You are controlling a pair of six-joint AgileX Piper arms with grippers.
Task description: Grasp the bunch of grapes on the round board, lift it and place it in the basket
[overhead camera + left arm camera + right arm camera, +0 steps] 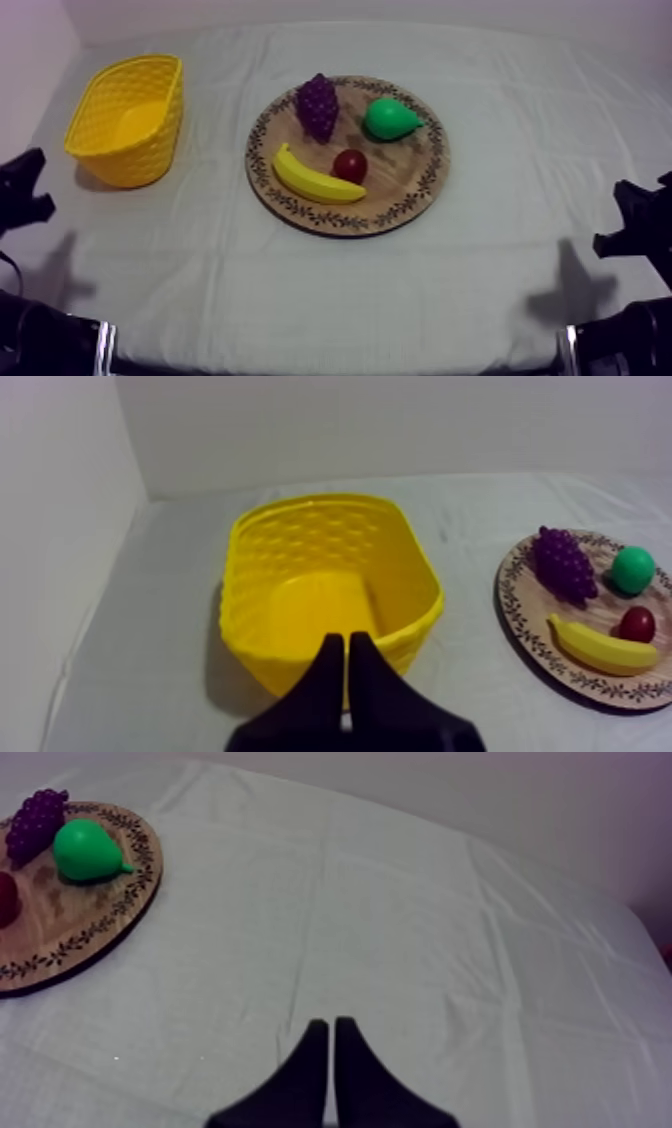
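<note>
The grapes (pixel 317 105) are lying on the board (pixel 400 172) beside the pear (pixel 388 119), while the left fingers (pixel 328 676), pressed together, are pointing at the basket (pixel 300 526) and the right fingers (pixel 313 1057), likewise together, are pointing over bare surface (pixel 400 932).

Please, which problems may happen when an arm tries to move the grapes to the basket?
1. The grapes lie close to the pear and near the banana on the board; a claw coming down may push those aside.
2. The left claw and right claw are both shut; unopened, either would likely knock the grapes, not grip them.
3. The basket looks light; touching its rim may shift it.
</note>
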